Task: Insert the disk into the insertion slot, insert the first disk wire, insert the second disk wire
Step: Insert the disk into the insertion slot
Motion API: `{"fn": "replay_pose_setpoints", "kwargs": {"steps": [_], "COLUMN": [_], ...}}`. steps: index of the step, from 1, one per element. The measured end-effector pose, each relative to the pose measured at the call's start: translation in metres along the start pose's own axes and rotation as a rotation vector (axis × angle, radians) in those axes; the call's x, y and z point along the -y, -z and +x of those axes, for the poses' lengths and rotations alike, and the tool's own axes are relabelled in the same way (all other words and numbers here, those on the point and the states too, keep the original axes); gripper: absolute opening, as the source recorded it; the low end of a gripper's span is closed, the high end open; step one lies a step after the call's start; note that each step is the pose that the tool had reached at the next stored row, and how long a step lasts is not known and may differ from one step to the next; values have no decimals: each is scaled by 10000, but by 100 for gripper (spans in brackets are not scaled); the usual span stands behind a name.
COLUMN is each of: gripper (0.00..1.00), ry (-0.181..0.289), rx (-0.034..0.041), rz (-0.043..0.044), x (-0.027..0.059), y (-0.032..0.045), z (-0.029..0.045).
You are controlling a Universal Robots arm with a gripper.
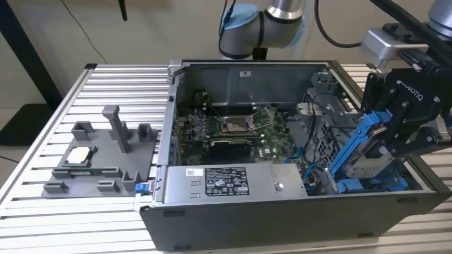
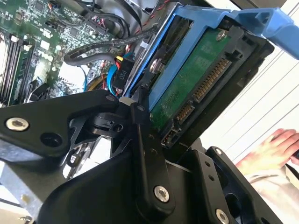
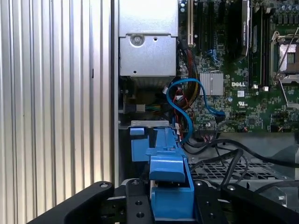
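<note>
Looks like you're on step one here. Your gripper is clamped on the disk by its blue carrier. The disk hangs tilted over the corner of the case toward the exterior view's right, with its lower end down at the insertion slot and its blue fittings. I'd say it's not seated flat yet.

In the second wrist view the connector edge is bare, nothing plugged in. In the first wrist view a loose blue cable curls over the motherboard. So both wires are left to do.
</note>
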State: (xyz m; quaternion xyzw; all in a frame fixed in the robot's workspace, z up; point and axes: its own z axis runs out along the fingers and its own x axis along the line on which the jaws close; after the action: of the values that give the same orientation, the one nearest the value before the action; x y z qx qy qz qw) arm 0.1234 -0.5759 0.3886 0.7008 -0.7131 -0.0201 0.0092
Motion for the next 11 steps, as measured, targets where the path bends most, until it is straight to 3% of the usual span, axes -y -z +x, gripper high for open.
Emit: {"fn": "replay_pose_setpoints", "kwargs": {"steps": [11], "gripper": [33], "ry": [0], "rx": [0], "rz": [0], "x": [1], "y": [-14], "z": [0]}}
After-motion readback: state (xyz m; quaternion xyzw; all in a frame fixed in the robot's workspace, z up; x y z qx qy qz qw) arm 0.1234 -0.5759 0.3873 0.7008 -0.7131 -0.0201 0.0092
